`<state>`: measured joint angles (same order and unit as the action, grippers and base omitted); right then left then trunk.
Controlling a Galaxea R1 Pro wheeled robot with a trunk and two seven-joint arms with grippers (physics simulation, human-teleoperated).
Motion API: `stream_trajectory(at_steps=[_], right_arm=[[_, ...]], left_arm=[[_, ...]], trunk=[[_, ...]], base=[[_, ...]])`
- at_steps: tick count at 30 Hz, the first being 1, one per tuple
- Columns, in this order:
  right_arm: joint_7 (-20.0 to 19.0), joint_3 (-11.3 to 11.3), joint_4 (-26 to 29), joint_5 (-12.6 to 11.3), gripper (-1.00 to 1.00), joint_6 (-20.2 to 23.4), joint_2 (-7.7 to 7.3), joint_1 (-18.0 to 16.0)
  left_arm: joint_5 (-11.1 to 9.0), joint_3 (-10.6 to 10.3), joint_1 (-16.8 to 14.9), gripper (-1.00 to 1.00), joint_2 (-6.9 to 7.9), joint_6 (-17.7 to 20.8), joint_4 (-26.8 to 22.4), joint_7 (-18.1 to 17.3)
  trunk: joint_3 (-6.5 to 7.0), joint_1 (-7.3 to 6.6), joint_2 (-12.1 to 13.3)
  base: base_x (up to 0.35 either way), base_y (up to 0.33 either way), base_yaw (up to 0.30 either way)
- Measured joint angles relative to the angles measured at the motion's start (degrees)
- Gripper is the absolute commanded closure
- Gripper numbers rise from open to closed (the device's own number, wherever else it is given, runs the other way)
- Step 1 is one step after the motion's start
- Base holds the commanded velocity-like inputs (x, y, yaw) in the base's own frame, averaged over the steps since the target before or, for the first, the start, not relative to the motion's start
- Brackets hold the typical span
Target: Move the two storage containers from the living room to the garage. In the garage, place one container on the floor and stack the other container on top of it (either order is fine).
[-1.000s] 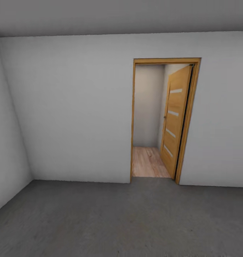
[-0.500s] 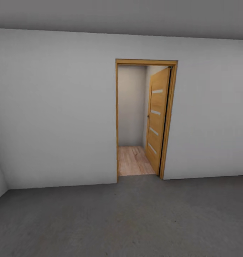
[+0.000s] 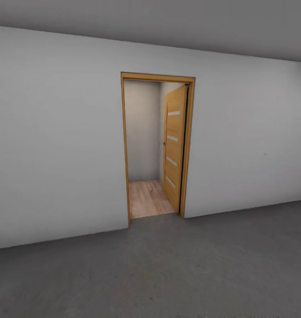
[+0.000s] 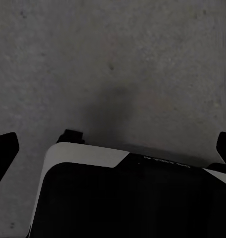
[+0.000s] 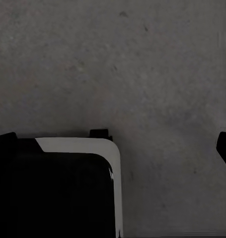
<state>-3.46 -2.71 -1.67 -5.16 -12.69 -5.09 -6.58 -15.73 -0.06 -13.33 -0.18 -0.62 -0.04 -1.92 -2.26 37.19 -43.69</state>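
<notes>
I stand in the garage on its dark grey concrete floor [image 3: 177,274]. The two storage containers are out of view. In the left wrist view my left gripper [image 4: 113,146] hangs open over the floor [image 4: 113,59], its dark fingertips [image 4: 3,151] far apart with nothing between them. My right gripper [image 5: 113,141] is open too above the floor [image 5: 142,64], one fingertip [image 5: 225,147] at the frame's edge, nothing held.
Ahead, a white-grey wall [image 3: 58,145] holds a wood-framed doorway [image 3: 144,132]. Its slatted wooden door [image 3: 174,150] is swung inward, and light wood plank flooring [image 3: 148,198] lies beyond. My black-and-white base [image 4: 122,198] [image 5: 58,188] sits below both grippers.
The camera has turned right: the doorway has slid from right of centre to about the centre of the picture, and the room's left corner has left the view.
</notes>
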Motion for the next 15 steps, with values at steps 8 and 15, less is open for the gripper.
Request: stream_trajectory(at_steps=[8,15], right_arm=[[0.0,0.0,0.0,0.0,-1.00,0.0,-0.01,0.0],[0.0,0.0,0.0,0.0,-1.00,0.0,-0.04,0.0]], left_arm=[[0.0,0.0,0.0,-1.00,0.00,0.0,0.0,0.0],[0.0,0.0,0.0,-1.00,0.00,0.0,0.0,0.0]], trunk=[[0.00,0.00,0.0],[0.00,0.00,0.0]], base=[[0.000,0.000,-0.294],[0.000,0.000,-0.295]])
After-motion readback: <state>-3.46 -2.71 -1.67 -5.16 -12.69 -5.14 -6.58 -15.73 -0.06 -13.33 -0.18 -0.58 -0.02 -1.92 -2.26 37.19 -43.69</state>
